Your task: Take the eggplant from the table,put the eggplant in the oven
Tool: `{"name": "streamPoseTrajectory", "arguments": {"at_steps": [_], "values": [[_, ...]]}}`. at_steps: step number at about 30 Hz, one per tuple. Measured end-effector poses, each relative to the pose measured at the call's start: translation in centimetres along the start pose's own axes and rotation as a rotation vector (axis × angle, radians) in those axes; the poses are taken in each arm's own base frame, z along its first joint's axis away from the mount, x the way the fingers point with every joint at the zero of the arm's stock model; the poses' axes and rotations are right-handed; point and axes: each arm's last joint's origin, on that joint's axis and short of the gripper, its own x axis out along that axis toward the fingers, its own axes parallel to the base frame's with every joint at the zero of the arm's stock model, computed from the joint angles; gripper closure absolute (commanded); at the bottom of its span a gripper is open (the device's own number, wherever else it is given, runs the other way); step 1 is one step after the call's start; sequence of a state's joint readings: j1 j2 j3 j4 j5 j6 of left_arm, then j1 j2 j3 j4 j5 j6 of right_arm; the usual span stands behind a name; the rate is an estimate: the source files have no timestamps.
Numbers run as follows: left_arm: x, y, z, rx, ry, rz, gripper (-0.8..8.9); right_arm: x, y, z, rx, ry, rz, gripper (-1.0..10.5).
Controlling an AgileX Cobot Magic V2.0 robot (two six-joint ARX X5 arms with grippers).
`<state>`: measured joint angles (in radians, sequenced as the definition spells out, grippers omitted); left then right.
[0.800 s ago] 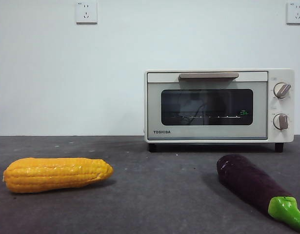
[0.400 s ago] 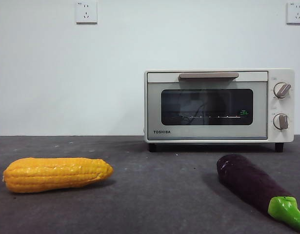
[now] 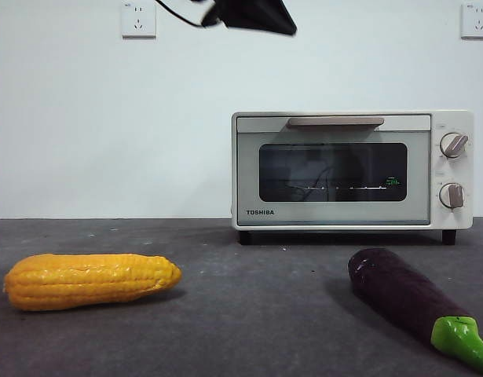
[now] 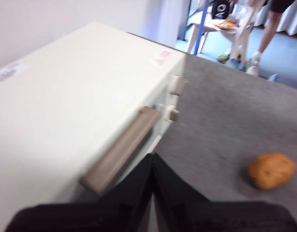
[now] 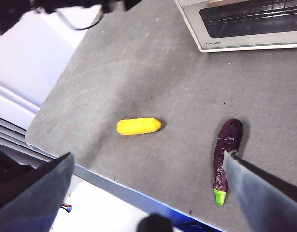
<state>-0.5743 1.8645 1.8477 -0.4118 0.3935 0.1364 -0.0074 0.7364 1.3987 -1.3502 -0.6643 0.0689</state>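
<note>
Eggplant (image 3: 414, 302) lies on table (image 3: 249, 314), lower right of front frame, before closed oven (image 3: 353, 170). Left gripper (image 4: 152, 166), jaws pressed together, hangs above oven handle (image 4: 121, 149). Right gripper (image 5: 148, 179) spread wide, empty. Corn (image 3: 90, 280) lower left.

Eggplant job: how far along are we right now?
Nothing is done yet: the eggplant lies on the table in front of the oven, whose door is shut. In hand: the left gripper, jaws shut, is above the oven by its handle, probably to open the door. The right gripper hangs open high over the table. Left: open the door, pick up the eggplant, put it inside.
</note>
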Motion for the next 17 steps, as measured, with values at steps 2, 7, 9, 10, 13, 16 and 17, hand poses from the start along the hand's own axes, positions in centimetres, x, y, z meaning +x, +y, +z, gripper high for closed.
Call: {"name": "streamPoseTrajectory", "arguments": {"at_steps": [2,7,9,10,13,16,17], "values": [[1.1,0.5,0.1,0.009,0.003,0.018,8.19,0.0,0.0,0.0,-0.004,0.000,0.000,3.8],[4.0,1.8,-0.3,0.017,0.021,0.050,8.19,0.0,0.0,0.0,-0.014,0.000,0.000,3.8],[5.1,2.1,-0.7,0.021,0.032,0.049,8.19,0.0,0.0,0.0,-0.015,0.000,0.000,3.8],[5.6,2.2,-1.0,0.023,0.037,0.046,8.19,0.0,0.0,0.0,-0.016,0.000,0.000,3.8],[6.9,2.2,-2.0,0.029,0.063,0.055,8.19,0.0,0.0,0.0,-0.017,0.000,0.000,3.8],[8.0,1.9,-2.5,0.057,0.068,0.078,8.19,0.0,0.0,0.0,-0.018,0.000,0.001,3.8],[8.1,1.8,-2.5,0.068,0.069,0.085,8.19,0.0,0.0,0.0,-0.017,0.001,0.001,3.8]]}}
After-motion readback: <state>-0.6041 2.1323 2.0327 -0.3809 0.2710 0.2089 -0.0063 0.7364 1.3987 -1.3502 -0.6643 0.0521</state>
